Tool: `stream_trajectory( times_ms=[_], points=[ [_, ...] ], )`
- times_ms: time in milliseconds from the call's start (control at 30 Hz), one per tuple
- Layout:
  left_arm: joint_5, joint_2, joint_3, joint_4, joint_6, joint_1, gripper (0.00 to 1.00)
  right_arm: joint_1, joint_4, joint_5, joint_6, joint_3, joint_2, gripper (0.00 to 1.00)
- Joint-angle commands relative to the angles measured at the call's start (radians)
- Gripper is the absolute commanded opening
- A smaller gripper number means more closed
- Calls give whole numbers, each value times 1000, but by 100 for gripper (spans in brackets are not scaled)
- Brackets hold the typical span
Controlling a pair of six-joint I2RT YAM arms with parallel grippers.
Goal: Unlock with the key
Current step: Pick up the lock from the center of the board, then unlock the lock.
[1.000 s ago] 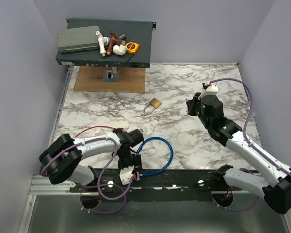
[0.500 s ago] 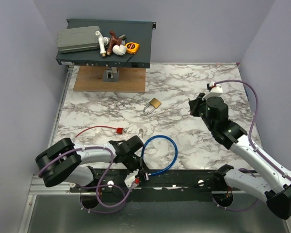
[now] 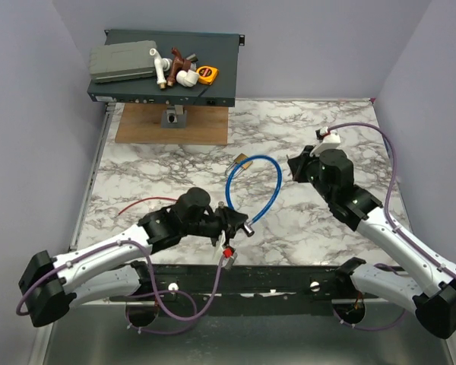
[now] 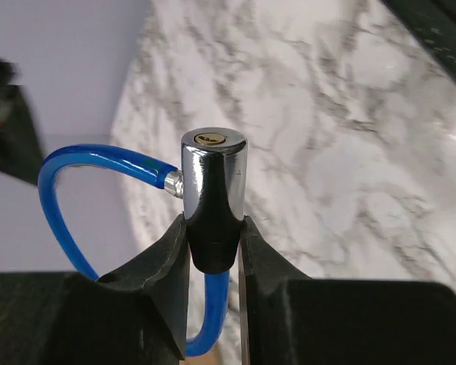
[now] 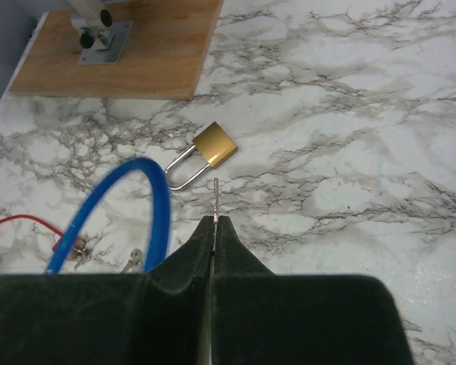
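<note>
- Left gripper (image 4: 213,237) clamped on blue cable lock (image 4: 213,179), keyhole facing outward.
- Right gripper (image 5: 214,222) pinched together on thin metal blade (image 5: 216,196); brass padlock (image 5: 215,144) just beyond.

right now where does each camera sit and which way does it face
top external: above and behind the arm bases, looking down on the marble table; both arms show, left gripper and right gripper.
left wrist: on the left wrist, looking along its fingers at the chrome lock barrel clamped between them, keyhole towards the lens.
right wrist: on the right wrist, looking down past its shut fingers, which pinch a thin metal strip, at the brass padlock.
shared: the blue cable shows in all three.
</note>
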Motion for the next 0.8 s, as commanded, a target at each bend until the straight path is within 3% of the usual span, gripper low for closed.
stream_trajectory(
  times_ms=[0, 167, 433, 633, 767],
  points=[
    [-25, -106, 168, -96, -81, 16, 0, -6, 52, -137, -54, 25, -8, 1],
    [-35, -175, 269, -165, -122, 69, 0, -6, 50, -238, -122, 87, -88, 1],
    [14, -218, 302, -67, -163, 131, 0, -6, -89, -459, -184, 215, -154, 1],
    [142, -115, 564, -329, -365, 143, 0, -6, -157, -545, -281, 264, -164, 1],
    [226, -117, 605, -394, -418, 144, 0, -6, -204, -574, -325, 312, -161, 0]
  ],
)
